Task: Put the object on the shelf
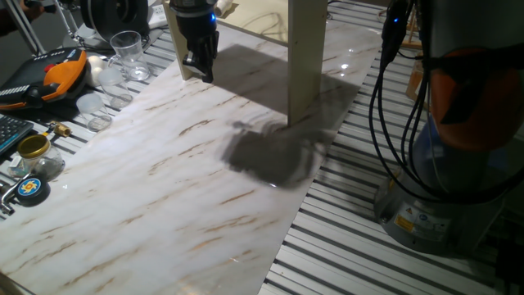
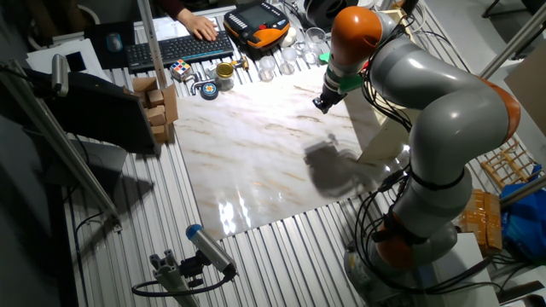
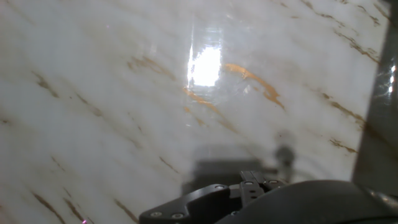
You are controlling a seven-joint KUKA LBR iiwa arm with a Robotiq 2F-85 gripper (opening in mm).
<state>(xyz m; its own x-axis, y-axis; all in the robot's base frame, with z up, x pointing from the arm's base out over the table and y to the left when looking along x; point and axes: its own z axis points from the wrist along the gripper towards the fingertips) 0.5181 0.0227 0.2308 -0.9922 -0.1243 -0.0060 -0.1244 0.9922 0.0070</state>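
Note:
My gripper (image 1: 200, 67) hangs well above the white marble board (image 1: 164, 188), just in front of the shelf's left panel leg (image 1: 185, 45). The shelf is pale beige wood; a second broad leg (image 1: 307, 57) stands on the board to the right, and its top board is cut off above the frame. In the other fixed view the gripper (image 2: 322, 103) is at the board's far side. The fingers read as one dark mass, shut on nothing. The white fitting with the red end shows in no view. The hand view shows only marble and the gripper body (image 3: 249, 199).
Clear glasses (image 1: 127, 49), an orange-and-black pendant (image 1: 61, 74) and a brass-lidded jar (image 1: 34, 152) sit left of the board. Black cables (image 1: 385, 82) and the arm's base (image 1: 442, 188) stand to the right. A keyboard (image 2: 175, 47) with a hand on it lies beyond the board.

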